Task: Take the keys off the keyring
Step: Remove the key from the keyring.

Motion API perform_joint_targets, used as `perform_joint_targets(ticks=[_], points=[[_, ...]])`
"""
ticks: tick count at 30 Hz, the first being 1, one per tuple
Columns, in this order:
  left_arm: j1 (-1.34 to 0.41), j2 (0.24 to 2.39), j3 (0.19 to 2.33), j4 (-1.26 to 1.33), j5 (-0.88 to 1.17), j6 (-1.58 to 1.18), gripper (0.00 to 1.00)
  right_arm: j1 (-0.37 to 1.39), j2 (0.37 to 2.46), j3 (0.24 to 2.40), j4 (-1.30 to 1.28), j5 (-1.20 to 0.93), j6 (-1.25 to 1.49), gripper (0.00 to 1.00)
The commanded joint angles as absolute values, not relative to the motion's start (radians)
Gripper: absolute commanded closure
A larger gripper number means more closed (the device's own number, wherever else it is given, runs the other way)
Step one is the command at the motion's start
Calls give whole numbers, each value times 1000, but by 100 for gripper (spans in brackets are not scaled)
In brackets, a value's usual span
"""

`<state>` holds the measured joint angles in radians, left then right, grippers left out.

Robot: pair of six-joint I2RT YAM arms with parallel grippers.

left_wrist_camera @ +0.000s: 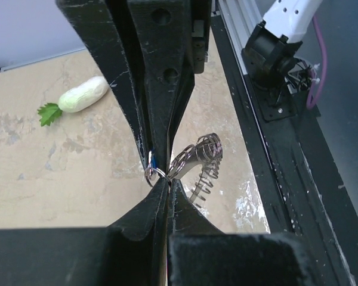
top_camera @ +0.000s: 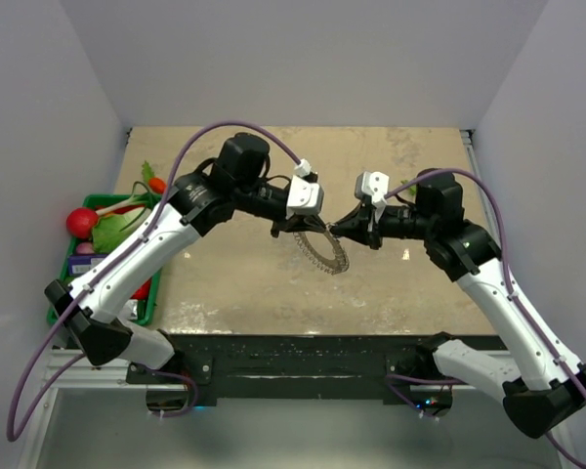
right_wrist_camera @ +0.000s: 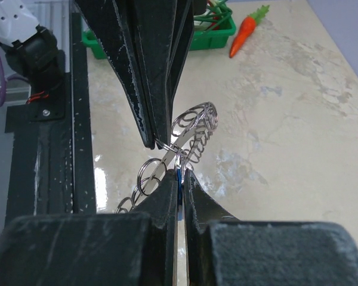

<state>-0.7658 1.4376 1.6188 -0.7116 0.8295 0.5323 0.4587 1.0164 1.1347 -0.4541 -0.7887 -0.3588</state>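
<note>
The keyring, a grey coil-like loop, hangs above the table between my two grippers. It also shows in the left wrist view and the right wrist view. My left gripper is shut on a small ring at one end of the loop. My right gripper faces it, tip to tip. It is shut on the blue head of the key, with its tips close to the left gripper's. Only a blue sliver of the key shows.
A green basket of toy vegetables stands at the table's left edge, with a carrot beside it. A white radish with green leaves lies on the table. The black front rail runs along the near edge.
</note>
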Motion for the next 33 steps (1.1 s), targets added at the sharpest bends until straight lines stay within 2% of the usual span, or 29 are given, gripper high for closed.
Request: perform_joint_targets(ticks=[1,5,11,20,33], points=[[-793,1339,1651,-698,1040,626,100,439,1036,1163,-532,-767,-410,100],[-793,1312,1605,-709,997,676,100,439,1043,1183,-548,-798,-402,100],[-795,1261,1528,-700,924,744,100,439,1084,1175,-483,-704,-316,100],[-795,1249,1516,-686,908,756,100,436,1111,1157,-486,-767,-337,100],[-795,1256,1468,-637,841,729,100,446,970,1132,-517,-699,-452,100]])
